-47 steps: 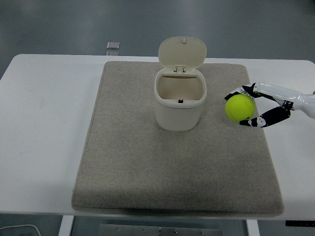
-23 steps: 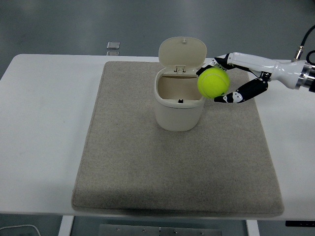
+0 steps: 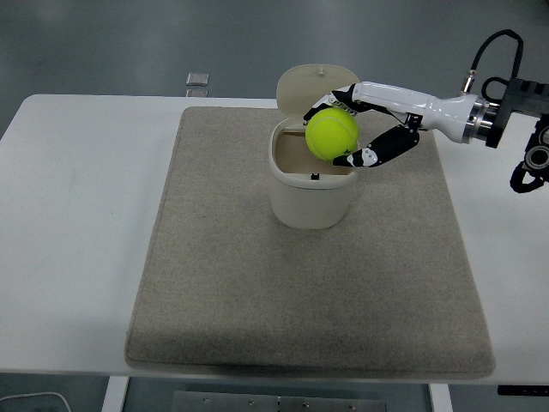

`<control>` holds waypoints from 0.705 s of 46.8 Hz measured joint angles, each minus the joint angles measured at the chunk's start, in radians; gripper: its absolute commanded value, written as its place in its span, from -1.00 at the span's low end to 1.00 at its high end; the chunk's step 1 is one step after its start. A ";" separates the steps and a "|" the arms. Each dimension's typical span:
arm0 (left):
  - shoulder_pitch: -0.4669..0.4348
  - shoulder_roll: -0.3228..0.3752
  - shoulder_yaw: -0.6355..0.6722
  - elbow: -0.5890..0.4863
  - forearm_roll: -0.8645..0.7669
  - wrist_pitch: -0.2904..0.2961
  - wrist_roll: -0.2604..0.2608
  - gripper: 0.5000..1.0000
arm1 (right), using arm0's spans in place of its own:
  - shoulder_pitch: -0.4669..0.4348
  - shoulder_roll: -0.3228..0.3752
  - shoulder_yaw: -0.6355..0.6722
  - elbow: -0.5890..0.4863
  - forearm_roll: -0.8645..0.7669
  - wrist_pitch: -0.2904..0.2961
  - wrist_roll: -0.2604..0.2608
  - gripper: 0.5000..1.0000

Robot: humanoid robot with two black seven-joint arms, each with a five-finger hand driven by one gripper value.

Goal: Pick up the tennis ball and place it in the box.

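Fingers (image 3: 377, 153) of my right hand (image 3: 364, 129) are wrapping the tennis ball (image 3: 332, 135), pinching it from behind and in front. I am holding it over the box (image 3: 312, 184), above the open mouth's right half, in front of the raised lid (image 3: 316, 90). Beneath the box, a grey mat (image 3: 257, 292) is covering the white table (image 3: 77, 240); beyond it, grey floor (image 3: 129, 43) is showing.

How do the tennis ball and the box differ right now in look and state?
The tennis ball is bright yellow-green and round; the box is cream with rounded-square walls. The tennis ball is held in the air by the right robot hand; the box stands on the grey mat. The ball is closed; the box is open-topped, lid up. Both sit over the mat.
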 measured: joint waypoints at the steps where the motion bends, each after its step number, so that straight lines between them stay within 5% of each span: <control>1: 0.000 0.000 0.000 0.000 0.000 0.000 0.000 0.97 | 0.000 0.000 0.000 0.000 -0.001 0.000 -0.002 -0.33; 6: 0.000 0.000 0.000 0.000 0.000 0.000 0.000 0.97 | 0.000 0.005 -0.002 -0.003 -0.003 -0.003 -0.005 0.19; 12: 0.000 0.000 0.000 0.000 0.000 0.000 0.000 0.97 | -0.002 0.007 -0.002 -0.008 -0.004 -0.003 -0.005 0.58; 33: 0.000 0.000 0.000 0.000 0.000 0.000 0.000 0.97 | -0.009 -0.003 -0.002 -0.008 0.012 0.011 -0.004 0.59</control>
